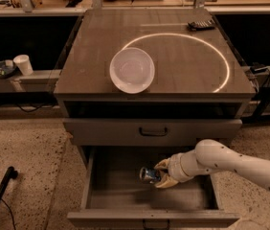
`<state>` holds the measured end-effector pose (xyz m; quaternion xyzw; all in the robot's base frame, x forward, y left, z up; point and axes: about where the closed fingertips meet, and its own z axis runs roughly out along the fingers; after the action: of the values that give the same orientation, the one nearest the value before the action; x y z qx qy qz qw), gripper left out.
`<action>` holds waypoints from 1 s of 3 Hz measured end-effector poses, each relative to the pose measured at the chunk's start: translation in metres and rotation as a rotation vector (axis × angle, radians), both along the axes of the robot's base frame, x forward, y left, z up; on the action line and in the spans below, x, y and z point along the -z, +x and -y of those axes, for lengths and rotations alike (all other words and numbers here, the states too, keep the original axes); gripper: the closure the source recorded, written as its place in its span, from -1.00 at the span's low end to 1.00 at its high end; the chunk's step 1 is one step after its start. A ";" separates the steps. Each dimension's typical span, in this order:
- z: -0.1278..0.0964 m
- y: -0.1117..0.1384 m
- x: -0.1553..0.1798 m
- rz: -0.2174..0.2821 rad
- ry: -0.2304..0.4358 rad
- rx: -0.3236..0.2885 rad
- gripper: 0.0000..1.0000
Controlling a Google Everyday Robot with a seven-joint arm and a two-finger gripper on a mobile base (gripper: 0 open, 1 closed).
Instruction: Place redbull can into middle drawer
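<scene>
The redbull can [149,175], blue and silver, lies on its side between my gripper's fingers inside the open middle drawer [101,195]. My gripper [160,174] comes in from the right on a white arm and is shut on the can, holding it low over the drawer's grey floor, right of centre. The drawer is pulled out, with its flat front panel at the bottom edge of the view.
A closed grey drawer with a black handle [153,131] sits just above the open one. A white bowl [131,70] stands on the cabinet top. A white paper cup [23,64] stands on a shelf at the left. A dark object [200,25] lies at the top's far right.
</scene>
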<state>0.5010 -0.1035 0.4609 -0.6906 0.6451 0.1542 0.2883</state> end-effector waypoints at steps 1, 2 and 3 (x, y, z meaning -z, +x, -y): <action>0.003 -0.003 0.012 -0.021 0.034 0.025 1.00; 0.006 -0.004 0.020 -0.041 0.082 0.046 1.00; 0.007 -0.003 0.025 -0.054 0.098 0.047 0.62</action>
<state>0.4975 -0.1109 0.4359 -0.6558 0.6605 0.1974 0.3079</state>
